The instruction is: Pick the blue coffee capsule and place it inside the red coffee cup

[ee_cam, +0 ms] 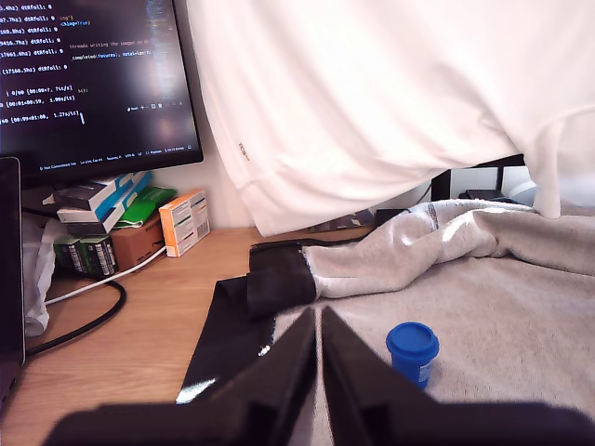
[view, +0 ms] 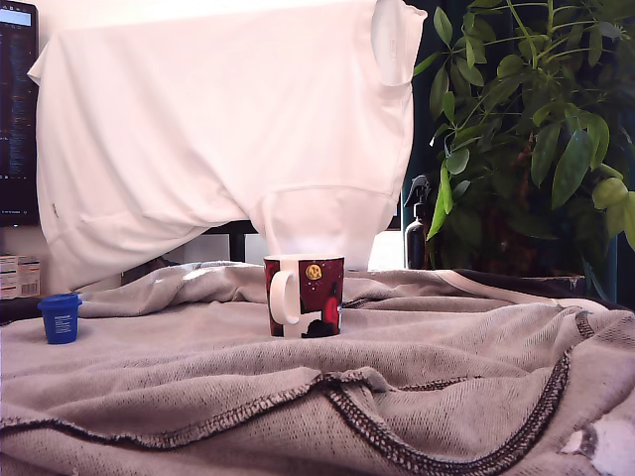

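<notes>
Wrist view: fingers point(ee_cam: 319, 372) clenched, empty, near capsule point(ee_cam: 412, 351). Capsule upright on grey cloth point(view: 298, 397), well apart from cup point(view: 304, 296), toward exterior view's left. Risk: soft wrinkled cloth tipping capsule on contact; fingers need spreading first.

A: We see the robot's body in the wrist view only. The gripper point(ee_cam: 319, 348) shows as two fingers point(ee_cam: 279, 381), both plain matt black.

B: We note each narrows to a thin tip and widens toward a dark, blurred base at the frame edge. We find no screws, cables or markings on them. In the exterior view we see none of the arm.
</notes>
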You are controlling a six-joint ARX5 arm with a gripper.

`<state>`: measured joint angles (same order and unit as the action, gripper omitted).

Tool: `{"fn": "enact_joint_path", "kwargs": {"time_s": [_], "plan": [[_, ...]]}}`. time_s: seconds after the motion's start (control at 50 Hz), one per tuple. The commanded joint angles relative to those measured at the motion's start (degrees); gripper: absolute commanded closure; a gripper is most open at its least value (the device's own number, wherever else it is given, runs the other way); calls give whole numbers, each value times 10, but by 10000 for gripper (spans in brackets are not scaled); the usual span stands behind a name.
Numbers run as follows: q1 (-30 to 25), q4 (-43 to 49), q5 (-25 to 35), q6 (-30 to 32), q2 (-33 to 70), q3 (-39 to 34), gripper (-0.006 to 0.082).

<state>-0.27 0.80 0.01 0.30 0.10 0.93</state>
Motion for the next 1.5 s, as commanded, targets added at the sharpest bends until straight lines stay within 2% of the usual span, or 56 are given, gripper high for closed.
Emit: {"fn": "enact_joint_path", "kwargs": {"time_s": [0.0, 0.3, 0.4, 0.56, 0.68, 0.7, 0.74, 0.84, 0.88, 0.92, 1.06, 1.18, 1.3, 1.48], "plan": [[56, -4, 79, -45, -8, -23, 789], [55, -9, 86, -50, -8, -23, 789], [55, -50, 103, -57, -8, -23, 779], [52, -157, 155, -116, -7, -23, 738], [39, -202, 161, -145, 11, -23, 719], [36, -208, 161, -146, 18, -23, 690], [30, -222, 161, -147, 34, -23, 572], [9, -264, 157, -141, 95, -23, 131], [2, -273, 155, -140, 122, -23, 19], [-6, -282, 150, -138, 153, -23, -44], [-34, -338, 118, -135, 277, -23, -31], [-50, -436, 97, -128, 401, -23, -31], [-55, -524, 94, -104, 526, -18, -31], [-55, -601, 96, -78, 702, 26, -30]]}}
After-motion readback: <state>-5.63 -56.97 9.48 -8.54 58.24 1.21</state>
